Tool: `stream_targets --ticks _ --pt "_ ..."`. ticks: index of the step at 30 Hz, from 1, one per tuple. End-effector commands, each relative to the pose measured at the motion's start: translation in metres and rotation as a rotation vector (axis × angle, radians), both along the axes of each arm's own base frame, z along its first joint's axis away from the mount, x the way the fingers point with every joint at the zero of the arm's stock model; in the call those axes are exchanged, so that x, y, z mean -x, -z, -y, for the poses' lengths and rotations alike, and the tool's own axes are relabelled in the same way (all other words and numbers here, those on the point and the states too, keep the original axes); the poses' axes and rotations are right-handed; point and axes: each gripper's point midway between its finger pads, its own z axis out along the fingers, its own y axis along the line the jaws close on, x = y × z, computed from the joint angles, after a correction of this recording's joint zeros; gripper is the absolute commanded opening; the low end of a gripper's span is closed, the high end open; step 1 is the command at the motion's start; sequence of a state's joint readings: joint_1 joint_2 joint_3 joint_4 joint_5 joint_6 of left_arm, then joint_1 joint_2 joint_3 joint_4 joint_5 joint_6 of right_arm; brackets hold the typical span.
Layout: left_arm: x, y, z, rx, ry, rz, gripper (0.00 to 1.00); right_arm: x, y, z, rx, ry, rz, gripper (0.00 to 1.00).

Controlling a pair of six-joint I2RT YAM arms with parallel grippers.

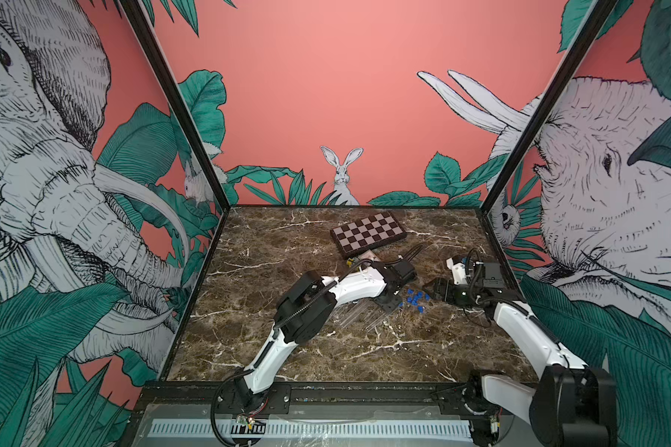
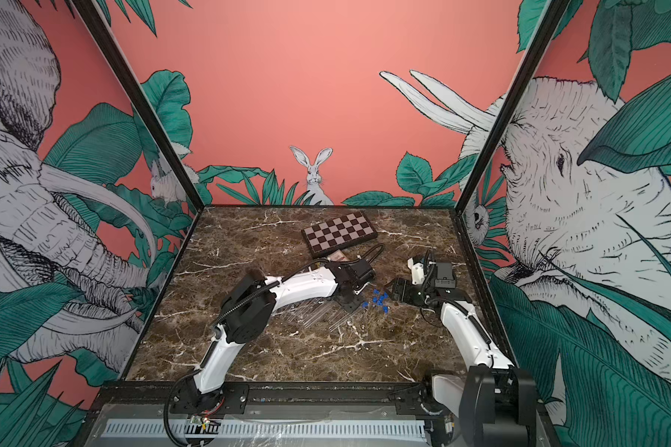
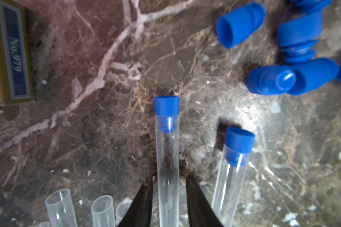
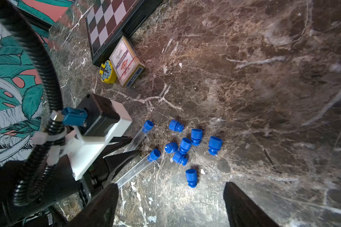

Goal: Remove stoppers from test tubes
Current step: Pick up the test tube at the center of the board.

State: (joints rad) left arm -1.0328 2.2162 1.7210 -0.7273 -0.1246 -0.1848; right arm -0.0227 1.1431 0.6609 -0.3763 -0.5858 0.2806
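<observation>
1. The left hand (image 3: 168,177) straddles a stoppered tube (image 3: 167,153) lying on the marble counter (image 3: 106,137), with one black finger on each side of the clear wall. Slivers of counter show between fingers and tube, so the hand stands narrowly open and appears to grip nothing yet.
2. The blue stopper (image 3: 166,106) sits plugged into the tube's far end, ahead of the fingertips and in line with the hand.
3. A second stoppered tube (image 3: 230,186) lies just beside the first without touching it. Open tubes (image 3: 60,206) lie on the first tube's other side.
4. The right hand (image 4: 170,185) hovers with its jaws spread wide and empty. Seven loose stoppers (image 4: 185,145) lie between it and the two capped tubes.
5. The step in hand looks like securing this tube so the right hand can pull its stopper.
6. To do it well, the fingers should meet the tube squarely across its width. Enough pressure is needed to stop the slick wall sliding, but not so much that it squirts out sideways.
7. The capped end should then be raised clear of its neighbour and the loose pile. The stopper is best drawn straight along the tube's axis.
</observation>
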Motion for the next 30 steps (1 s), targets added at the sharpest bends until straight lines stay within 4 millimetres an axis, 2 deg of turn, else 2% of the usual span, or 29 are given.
stream_targets --ticks 1,5,9,15,18,22,26,30 --pt "0.006 0.013 -0.012 -0.062 -0.017 -0.016 0.26 0.001 -0.004 -0.001 -0.005 -0.015 0.023 0.83" --pt "0.004 0.008 -0.011 -0.058 -0.012 -0.008 0.16 0.000 -0.005 0.000 -0.006 -0.015 0.028 0.83" --pt "0.000 -0.009 -0.006 -0.026 0.001 0.015 0.13 0.000 -0.004 -0.001 -0.012 -0.013 0.021 0.84" --pt "-0.007 -0.055 -0.002 0.048 0.029 0.084 0.11 0.000 -0.006 -0.004 -0.030 -0.029 0.022 0.84" --pt "-0.004 -0.080 0.002 0.130 0.071 0.123 0.11 0.001 -0.007 -0.009 -0.046 -0.063 0.009 0.84" --pt "0.000 -0.099 -0.014 0.144 0.097 0.186 0.10 0.001 -0.013 -0.020 -0.114 -0.103 -0.002 0.83" --pt "0.011 -0.106 -0.040 0.136 0.111 0.223 0.10 -0.003 -0.024 -0.042 -0.280 -0.166 0.007 0.82" --pt "0.026 -0.113 -0.058 0.177 0.131 0.254 0.10 -0.005 -0.034 -0.061 -0.331 -0.229 0.019 0.80"
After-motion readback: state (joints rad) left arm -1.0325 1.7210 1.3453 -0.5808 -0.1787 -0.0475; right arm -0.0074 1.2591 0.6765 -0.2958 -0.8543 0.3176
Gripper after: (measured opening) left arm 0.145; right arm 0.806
